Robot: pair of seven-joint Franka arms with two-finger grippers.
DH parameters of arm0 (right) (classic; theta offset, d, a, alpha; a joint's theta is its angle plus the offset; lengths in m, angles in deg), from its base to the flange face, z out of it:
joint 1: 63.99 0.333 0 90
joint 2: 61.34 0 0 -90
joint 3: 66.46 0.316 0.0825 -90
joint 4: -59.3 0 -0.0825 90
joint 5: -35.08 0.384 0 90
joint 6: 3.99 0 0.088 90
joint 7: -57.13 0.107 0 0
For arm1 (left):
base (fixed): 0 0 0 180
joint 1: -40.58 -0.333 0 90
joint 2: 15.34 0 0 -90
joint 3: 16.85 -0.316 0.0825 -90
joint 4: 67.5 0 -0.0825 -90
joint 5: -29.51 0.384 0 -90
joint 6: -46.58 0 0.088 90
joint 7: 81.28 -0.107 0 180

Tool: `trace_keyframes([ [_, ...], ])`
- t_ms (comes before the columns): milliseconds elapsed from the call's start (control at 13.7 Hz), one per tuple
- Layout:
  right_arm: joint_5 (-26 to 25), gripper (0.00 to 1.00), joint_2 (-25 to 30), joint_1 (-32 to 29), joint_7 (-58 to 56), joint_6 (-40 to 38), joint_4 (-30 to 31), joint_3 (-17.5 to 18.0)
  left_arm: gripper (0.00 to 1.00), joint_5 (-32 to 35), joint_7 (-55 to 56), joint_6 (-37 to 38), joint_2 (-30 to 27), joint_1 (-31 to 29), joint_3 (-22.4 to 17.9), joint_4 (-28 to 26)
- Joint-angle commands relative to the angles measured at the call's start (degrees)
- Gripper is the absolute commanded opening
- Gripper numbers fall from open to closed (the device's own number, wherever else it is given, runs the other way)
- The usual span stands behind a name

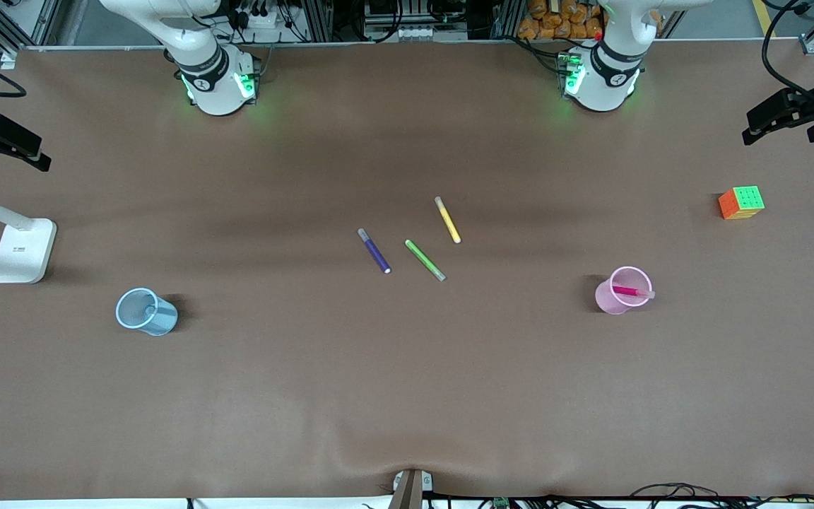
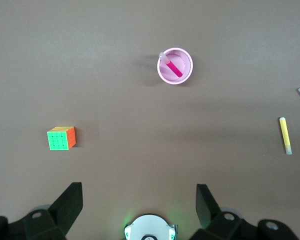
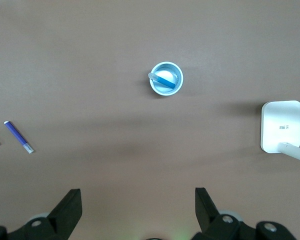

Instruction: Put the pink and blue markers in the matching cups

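The pink cup (image 1: 622, 290) stands toward the left arm's end of the table, with the pink marker (image 1: 633, 290) lying inside it; both also show in the left wrist view, cup (image 2: 175, 66) and marker (image 2: 173, 67). The light blue cup (image 1: 145, 311) stands toward the right arm's end, and the right wrist view shows the cup (image 3: 166, 78) with the blue marker (image 3: 164, 80) inside. My left gripper (image 2: 139, 186) is open and empty, high over its own base. My right gripper (image 3: 138, 190) is open and empty, high up as well. Both grippers show in the front view.
A dark purple pen (image 1: 374, 251), a green pen (image 1: 425, 260) and a yellow pen (image 1: 447, 220) lie at mid-table. A colour cube (image 1: 741, 202) sits near the left arm's end. A white lamp base (image 1: 23, 251) stands at the right arm's end.
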Motion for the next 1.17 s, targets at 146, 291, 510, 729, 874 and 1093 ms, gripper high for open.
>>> trace_keyframes([
  [146, -1.0, 1.0, -0.5, 0.2, 0.2, 0.3, -0.8, 0.2, 1.0, 0.1, 1.7, 1.6, -0.4, -0.1, 1.2, -0.5],
  [291, -1.0, 1.0, -0.5, 0.4, 0.2, 0.5, -0.2, 0.2, 1.0, 0.1, 4.5, 2.2, -0.5, 0.0, 1.7, 0.2],
  [510, -1.0, 1.0, -0.6, 0.9, 0.1, 1.1, -0.2, 0.2, 1.0, 0.1, 3.8, 2.2, 1.4, -0.1, 1.6, 3.2],
  [729, -1.0, 1.0, -0.7, 0.7, -1.4, 1.2, -0.1, 0.2, 1.0, 0.2, 3.7, 3.2, 2.6, -0.2, 1.3, 4.9],
  [874, -1.0, 1.0, -0.9, 0.8, -2.2, 1.1, -0.1, 0.2, 1.0, 0.2, 3.7, 3.2, 2.6, -0.2, 1.2, 5.0],
  [1093, -1.0, 1.0, -0.8, 1.1, -2.3, 0.5, -0.2, 0.3, 1.0, 0.2, 3.7, 3.3, 2.6, -0.1, 1.3, 5.0],
])
